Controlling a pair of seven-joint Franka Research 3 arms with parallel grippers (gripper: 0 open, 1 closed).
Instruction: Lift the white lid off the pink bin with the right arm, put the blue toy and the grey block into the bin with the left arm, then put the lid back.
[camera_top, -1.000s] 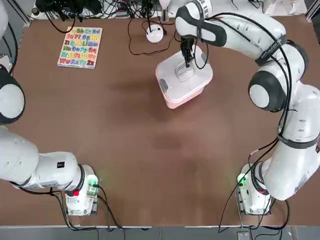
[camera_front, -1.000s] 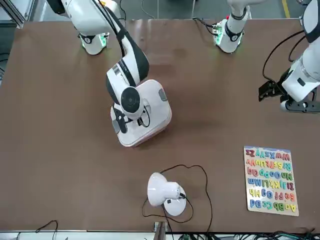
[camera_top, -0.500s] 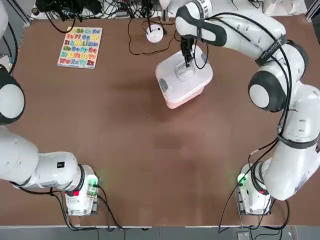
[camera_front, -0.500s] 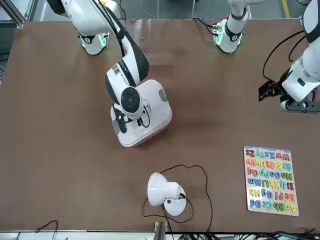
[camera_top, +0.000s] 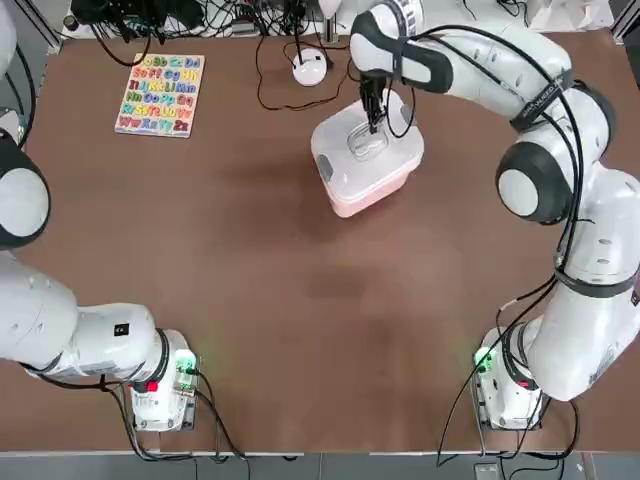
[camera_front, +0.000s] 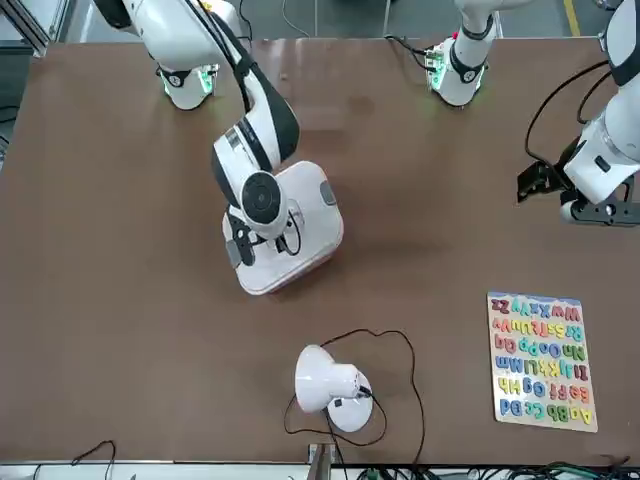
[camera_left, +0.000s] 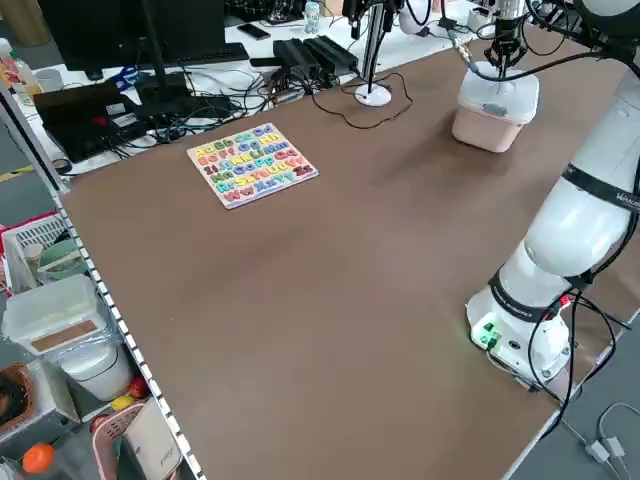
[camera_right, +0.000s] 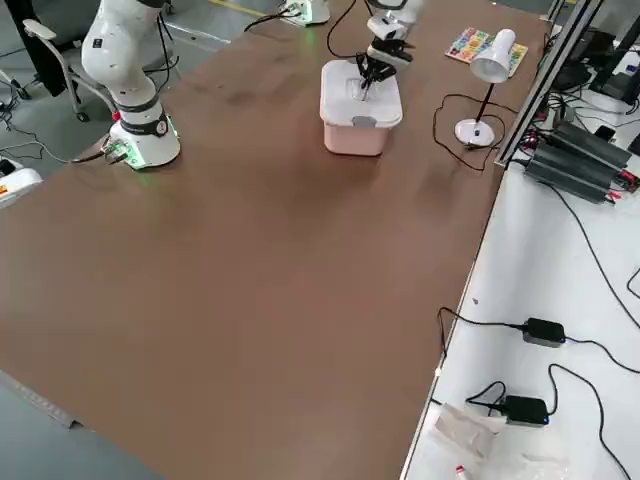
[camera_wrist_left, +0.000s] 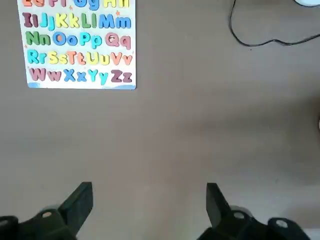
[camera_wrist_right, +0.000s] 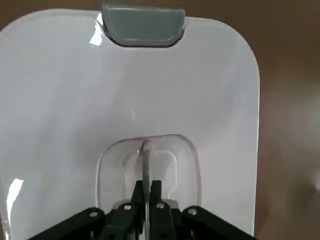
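The white lid (camera_top: 365, 150) sits on the pink bin (camera_top: 362, 203) at the far middle of the table. My right gripper (camera_top: 374, 124) stands straight above it. In the right wrist view the right gripper (camera_wrist_right: 146, 192) is shut on the lid's clear handle (camera_wrist_right: 145, 152), which is raised on edge. A grey clip (camera_wrist_right: 143, 25) shows at the lid's edge. My left gripper (camera_wrist_left: 147, 189) is open and holds nothing, hovering over bare table near the alphabet board; it also shows in the front view (camera_front: 530, 182). The blue toy and the grey block are out of view.
A colourful alphabet puzzle board (camera_top: 160, 95) lies at the far left. A small round white device (camera_top: 310, 68) with a black cable stands just beyond the bin. Cables run along the far edge. Bare brown table (camera_top: 330, 320) stretches between the bin and the arm bases.
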